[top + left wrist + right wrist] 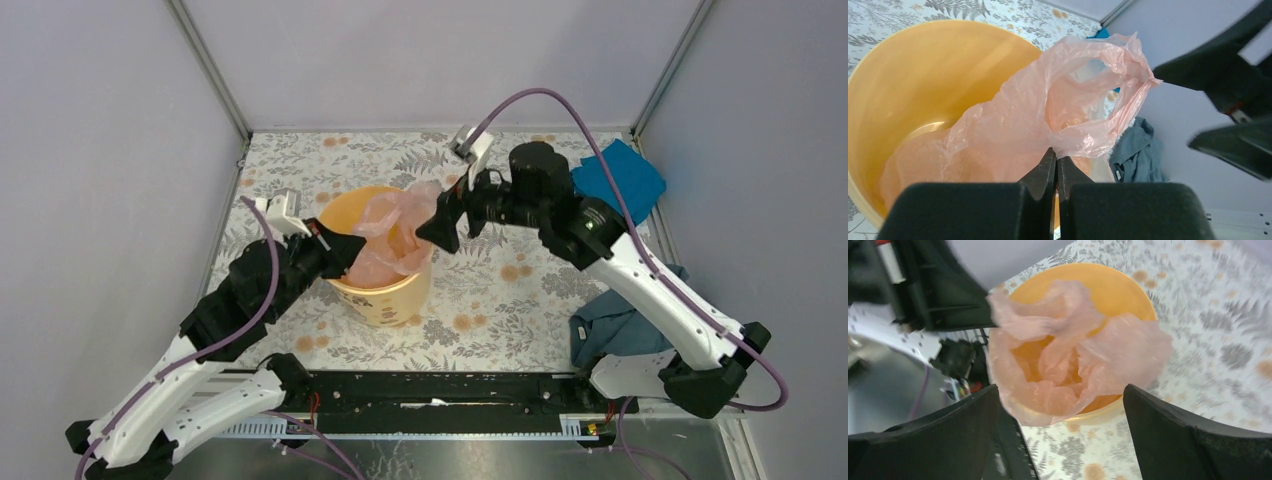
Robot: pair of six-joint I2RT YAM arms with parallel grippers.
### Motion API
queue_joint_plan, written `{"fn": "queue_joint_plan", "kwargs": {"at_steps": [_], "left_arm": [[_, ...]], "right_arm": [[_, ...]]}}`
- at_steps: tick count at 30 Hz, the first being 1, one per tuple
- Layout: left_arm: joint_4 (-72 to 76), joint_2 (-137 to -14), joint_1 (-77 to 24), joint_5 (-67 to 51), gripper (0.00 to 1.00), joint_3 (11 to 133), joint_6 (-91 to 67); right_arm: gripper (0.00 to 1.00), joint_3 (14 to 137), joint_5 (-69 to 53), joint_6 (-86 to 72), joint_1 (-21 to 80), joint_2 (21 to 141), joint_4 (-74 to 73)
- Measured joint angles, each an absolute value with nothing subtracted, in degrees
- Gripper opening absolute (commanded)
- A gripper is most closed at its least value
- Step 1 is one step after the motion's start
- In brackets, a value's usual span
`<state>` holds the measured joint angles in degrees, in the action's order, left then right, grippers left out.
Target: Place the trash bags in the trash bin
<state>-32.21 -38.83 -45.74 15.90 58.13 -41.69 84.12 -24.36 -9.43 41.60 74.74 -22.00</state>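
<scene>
The yellow-orange trash bin (392, 298) stands upright on the floral table. A pale pink trash bag (393, 236) sits partly inside it, its crumpled top rising above the rim. My left gripper (347, 252) is at the bin's left rim, shut on a fold of the trash bag (1048, 107) right at its fingertips (1050, 159). My right gripper (441, 224) hovers by the right rim, open, with nothing between its fingers. In the right wrist view the trash bag (1068, 355) fills the bin (1120, 287) below that open gripper (1060, 390).
A bright blue folded cloth (620, 178) lies at the back right. A dark teal cloth (612, 322) is heaped near the right arm's base. Grey walls close in the table on three sides. The black rail (440, 390) runs along the near edge.
</scene>
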Motion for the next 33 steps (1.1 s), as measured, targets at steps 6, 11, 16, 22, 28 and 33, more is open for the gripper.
{"fn": "queue_joint_plan", "kwargs": {"at_steps": [6,11,16,22,28,33], "left_arm": [[-27.51,-30.09,-45.74,14.52,0.01,49.54,-42.11],[-24.16,-25.74,-45.74,13.96,0.0,45.91,-42.09],[-22.31,-24.16,-45.74,13.28,0.0,43.88,-42.06],[-22.17,-22.41,-45.74,13.15,0.0,42.52,-42.11],[-22.15,-19.97,-45.74,13.15,0.0,41.82,-42.57],[-24.45,-19.51,-45.74,13.61,0.03,41.74,-43.72]], "right_arm": [[1.0,91.55,-13.1,10.98,50.22,72.51,-28.62],[0.97,95.46,-7.25,25.41,50.76,75.35,-31.44],[0.88,95.39,-6.61,40.36,52.84,79.81,-33.78],[0.82,95.55,-8.21,56.23,53.84,84.36,-37.36],[0.4,94.3,-8.23,62.3,53.84,86.21,-36.67],[0.0,88.75,-11.44,55.11,53.84,85.03,-29.06]]}}
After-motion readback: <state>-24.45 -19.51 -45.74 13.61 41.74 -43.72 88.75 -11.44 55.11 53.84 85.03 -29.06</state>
